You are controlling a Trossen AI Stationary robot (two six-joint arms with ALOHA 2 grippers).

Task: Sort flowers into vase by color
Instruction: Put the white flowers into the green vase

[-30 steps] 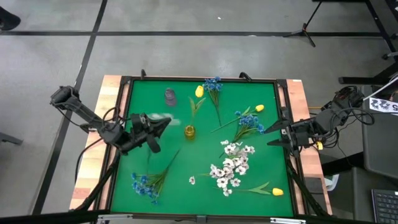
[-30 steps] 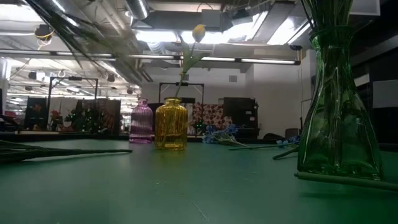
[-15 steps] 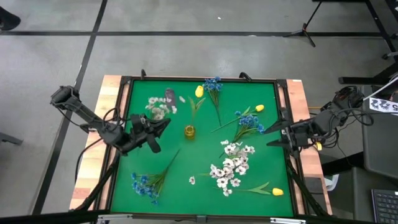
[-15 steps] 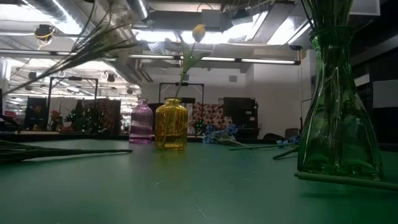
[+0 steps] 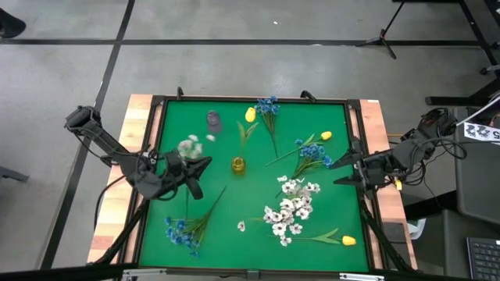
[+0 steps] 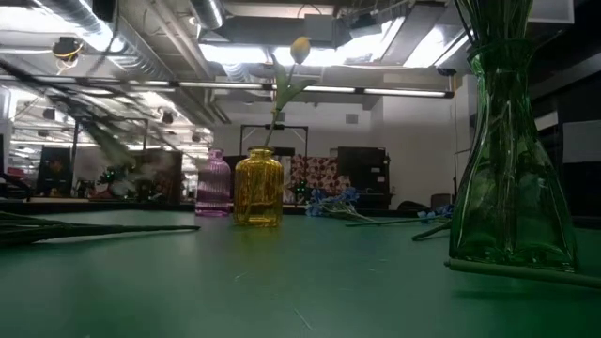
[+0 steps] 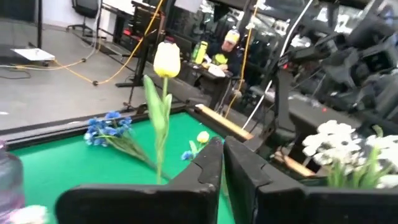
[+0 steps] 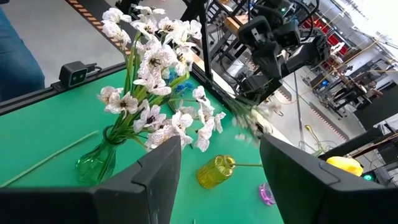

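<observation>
Carrying a sprig of small white blossoms on thin green stems [image 5: 190, 145], the left gripper [image 5: 194, 166] is clamped on the stems, its fingers pressed together in the left wrist view. The blossom head shows just beyond the gripper's tip, raised off the green desk [image 5: 234, 234] and blurred.

Ahead of that gripper stands the small amber glass bottle [image 5: 237, 165] holding one yellow tulip bud [image 7: 166, 60]; the small purple glass bottle [image 5: 213, 119] stands farther off. The clear green glass vase [image 8: 98, 163], already filled with white blossoms, lies well across the desk near the right gripper [image 5: 344, 174], which waits at the desk's edge with fingers apart.

Judgement: the sprig is light and limp; grip low on the gathered stems, never the blossoms.
</observation>
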